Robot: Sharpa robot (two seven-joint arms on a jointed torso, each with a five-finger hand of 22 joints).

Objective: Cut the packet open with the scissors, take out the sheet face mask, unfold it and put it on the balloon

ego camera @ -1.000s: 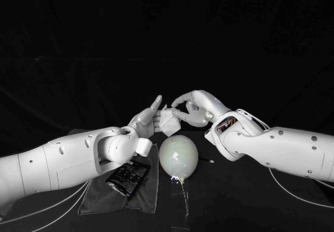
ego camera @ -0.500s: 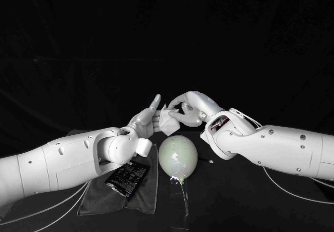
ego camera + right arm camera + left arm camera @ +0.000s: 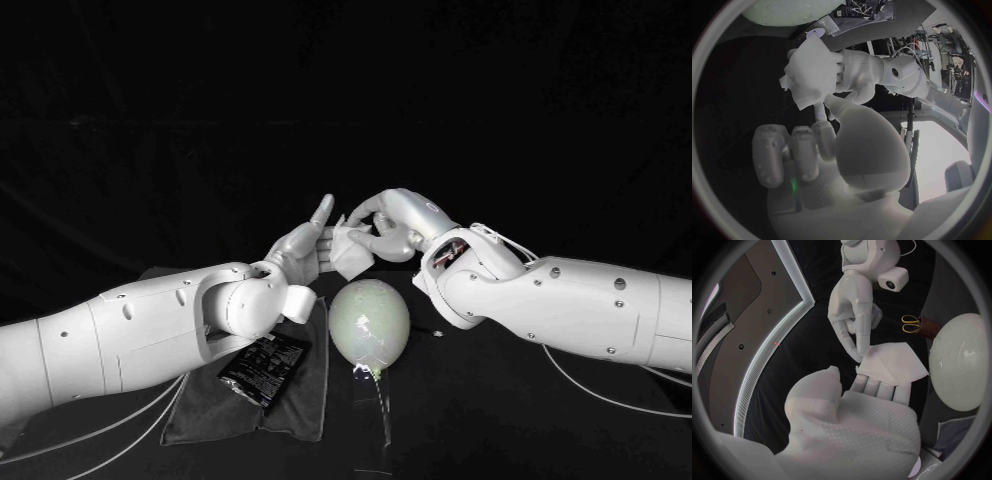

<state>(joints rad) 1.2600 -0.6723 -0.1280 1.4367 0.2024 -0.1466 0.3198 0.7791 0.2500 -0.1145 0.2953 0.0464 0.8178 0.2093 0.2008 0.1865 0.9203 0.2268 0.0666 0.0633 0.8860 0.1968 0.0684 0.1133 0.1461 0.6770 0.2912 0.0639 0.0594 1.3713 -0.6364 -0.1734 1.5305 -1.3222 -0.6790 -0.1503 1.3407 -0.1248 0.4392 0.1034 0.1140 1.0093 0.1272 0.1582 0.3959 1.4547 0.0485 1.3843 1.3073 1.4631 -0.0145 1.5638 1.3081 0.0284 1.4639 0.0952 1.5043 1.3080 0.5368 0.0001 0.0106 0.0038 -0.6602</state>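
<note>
Evidently unfolding: the right hand (image 3: pixel 397 222) pinches the folded mask (image 3: pixel 351 256), which rests on straight fingers of the left hand (image 3: pixel 303 250), grip unclear; next, peel gently.

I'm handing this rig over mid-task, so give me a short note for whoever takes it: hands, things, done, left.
Left hand holds the folded sheet face mask in the air.
Right hand: its fingertips touch the mask's edge; whether they pinch it, I cannot tell.
Balloon lies on the table between the arms; black packet on the dark cloth under the left arm; scissors near the balloon.
Done: mask out of the packet.
Left: unfold it, put it on the balloon.
</note>
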